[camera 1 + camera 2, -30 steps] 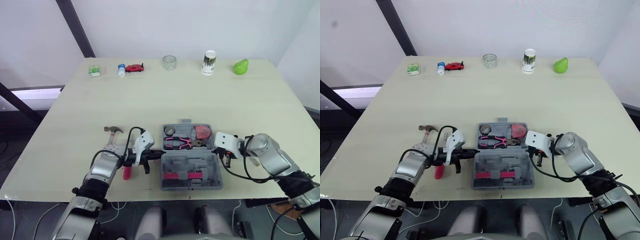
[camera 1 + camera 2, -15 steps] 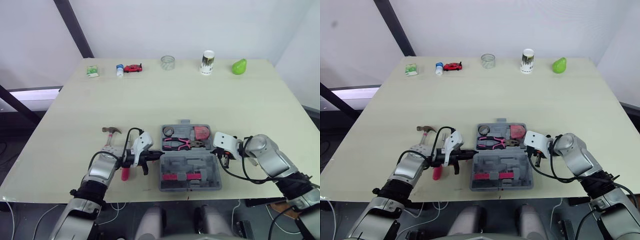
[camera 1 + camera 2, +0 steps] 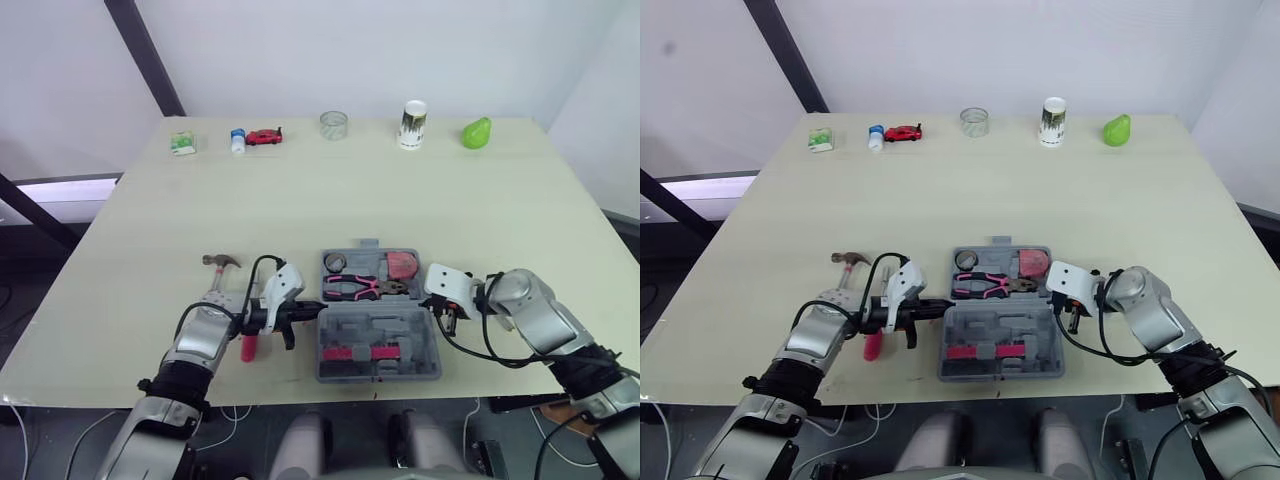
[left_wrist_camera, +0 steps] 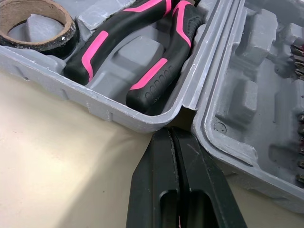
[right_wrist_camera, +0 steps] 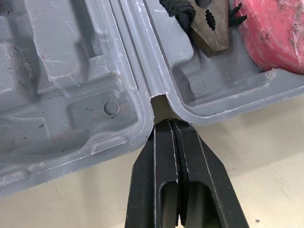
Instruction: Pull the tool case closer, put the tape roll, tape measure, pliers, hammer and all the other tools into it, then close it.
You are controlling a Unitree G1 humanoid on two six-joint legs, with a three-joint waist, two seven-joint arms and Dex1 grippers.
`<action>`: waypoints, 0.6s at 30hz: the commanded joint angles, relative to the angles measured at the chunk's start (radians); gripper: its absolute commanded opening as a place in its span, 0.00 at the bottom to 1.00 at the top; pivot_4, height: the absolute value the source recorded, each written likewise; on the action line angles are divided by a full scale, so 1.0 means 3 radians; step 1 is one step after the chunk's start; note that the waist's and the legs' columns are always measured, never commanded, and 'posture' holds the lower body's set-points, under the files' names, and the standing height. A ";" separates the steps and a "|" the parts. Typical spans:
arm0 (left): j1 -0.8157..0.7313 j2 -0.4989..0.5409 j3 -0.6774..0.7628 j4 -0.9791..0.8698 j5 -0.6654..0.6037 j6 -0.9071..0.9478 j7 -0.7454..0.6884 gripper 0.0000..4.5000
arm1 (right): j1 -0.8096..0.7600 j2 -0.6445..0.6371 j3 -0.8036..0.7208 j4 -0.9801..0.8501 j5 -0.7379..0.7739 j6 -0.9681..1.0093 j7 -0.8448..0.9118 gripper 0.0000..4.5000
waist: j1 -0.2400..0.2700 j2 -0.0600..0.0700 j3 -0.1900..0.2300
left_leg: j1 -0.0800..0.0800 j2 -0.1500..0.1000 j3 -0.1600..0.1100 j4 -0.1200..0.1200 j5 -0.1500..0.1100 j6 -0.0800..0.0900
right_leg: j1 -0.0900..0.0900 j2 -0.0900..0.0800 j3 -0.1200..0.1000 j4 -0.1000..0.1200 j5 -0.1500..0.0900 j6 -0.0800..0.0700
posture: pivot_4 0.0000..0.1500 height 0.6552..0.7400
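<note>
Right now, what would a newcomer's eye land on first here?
The open grey plastic tool case sits at the near edge of the pale table, pink-and-black pliers lying in its far half. The left gripper and right gripper, both shut, point at the hinge notches on its two sides. A pink-handled hammer lies on the table left of the case.

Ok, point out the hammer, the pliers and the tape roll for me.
hammer (image 3: 222, 261), left eye view, on its metal head.
pliers (image 4: 151, 76), left wrist view, on a pink-and-black handle.
tape roll (image 4: 45, 44), left wrist view, on its black outer rim.
</note>
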 commanded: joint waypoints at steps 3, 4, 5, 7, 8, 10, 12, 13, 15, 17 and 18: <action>0.0026 0.0009 0.0038 -0.0154 -0.0086 -0.0004 -0.0003 0.02 | 0.0013 0.0089 0.0093 -0.0128 0.0083 -0.0060 0.0072 0.00 | -0.0002 0.0000 0.0000 | 0.0000 0.0000 -0.0002 0.0000 0.0000 0.0000 | 0.0000 0.0000 0.0000 0.0000 0.0000 0.0000 | 1.00 1.00; 0.0035 0.0012 0.0040 -0.0166 -0.0088 0.0000 -0.0003 0.02 | 0.0014 0.0091 0.0094 -0.0131 0.0083 -0.0061 0.0073 0.00 | -0.0003 0.0000 0.0000 | 0.0000 0.0000 -0.0004 0.0000 0.0000 0.0000 | 0.0000 0.0000 0.0000 0.0000 0.0000 0.0000 | 1.00 1.00; 0.0049 0.0015 0.0040 -0.0184 -0.0092 0.0010 -0.0003 0.02 | 0.0017 0.0094 0.0098 -0.0138 0.0085 -0.0058 0.0077 0.00 | -0.0005 0.0000 0.0000 | 0.0000 0.0000 -0.0004 0.0000 0.0000 0.0000 | 0.0000 0.0000 0.0000 0.0000 0.0000 0.0000 | 1.00 1.00; 0.0068 0.0019 0.0040 -0.0214 -0.0098 0.0025 -0.0002 0.02 | 0.0022 0.0096 0.0105 -0.0147 0.0086 -0.0059 0.0087 0.00 | -0.0007 0.0000 0.0000 | 0.0000 0.0000 -0.0006 0.0000 0.0000 0.0000 | 0.0000 0.0001 0.0000 0.0000 0.0000 0.0000 | 1.00 1.00; 0.0073 0.0020 0.0040 -0.0223 -0.0101 0.0032 -0.0001 0.02 | 0.0023 0.0098 0.0106 -0.0150 0.0087 -0.0058 0.0091 0.00 | -0.0009 0.0000 0.0000 | 0.0000 0.0000 -0.0006 0.0000 0.0000 0.0000 | 0.0000 0.0001 0.0000 0.0000 0.0000 0.0000 | 1.00 1.00; 0.0080 0.0023 0.0043 -0.0239 -0.0106 0.0046 0.0002 0.02 | 0.0023 0.0100 0.0107 -0.0149 0.0084 -0.0065 0.0093 0.00 | -0.0009 0.0000 0.0000 | 0.0000 0.0001 -0.0006 0.0000 0.0000 0.0000 | 0.0000 0.0001 0.0000 0.0000 0.0000 0.0000 | 1.00 1.00; 0.0095 0.0026 0.0047 -0.0267 -0.0109 0.0061 0.0007 0.02 | 0.0029 0.0101 0.0106 -0.0161 0.0088 -0.0066 0.0095 0.00 | -0.0009 0.0000 0.0000 | 0.0000 0.0001 -0.0006 0.0000 0.0000 0.0000 | 0.0000 0.0001 0.0000 0.0000 0.0000 0.0000 | 1.00 1.00; 0.0101 0.0029 0.0049 -0.0278 -0.0111 0.0069 0.0010 0.02 | 0.0025 0.0109 0.0108 -0.0162 0.0089 -0.0069 0.0093 0.00 | -0.0009 0.0000 0.0000 | 0.0000 0.0001 -0.0007 0.0000 0.0000 0.0000 | 0.0000 0.0001 0.0000 0.0000 0.0000 0.0000 | 1.00 1.00; 0.0109 0.0036 0.0056 -0.0292 -0.0116 0.0078 0.0013 0.02 | 0.0017 0.0128 0.0113 -0.0162 0.0095 -0.0068 0.0088 0.00 | -0.0009 0.0000 0.0000 | 0.0000 0.0001 -0.0007 0.0000 0.0000 0.0000 | 0.0000 0.0001 0.0000 0.0000 0.0000 0.0000 | 1.00 1.00; 0.0110 0.0044 0.0061 -0.0292 -0.0117 0.0080 0.0017 0.02 | 0.0012 0.0135 0.0118 -0.0159 0.0097 -0.0067 0.0091 0.00 | -0.0010 0.0000 0.0000 | 0.0000 0.0001 -0.0007 0.0000 0.0000 0.0000 | 0.0000 0.0001 0.0000 0.0000 0.0000 0.0000 | 1.00 1.00; 0.0108 0.0048 0.0063 -0.0289 -0.0118 0.0080 0.0019 0.02 | 0.0011 0.0135 0.0118 -0.0157 0.0096 -0.0068 0.0092 0.00 | -0.0010 0.0000 0.0000 | 0.0000 0.0001 -0.0007 0.0000 0.0000 0.0000 | 0.0000 0.0001 0.0000 0.0000 0.0000 0.0000 | 1.00 1.00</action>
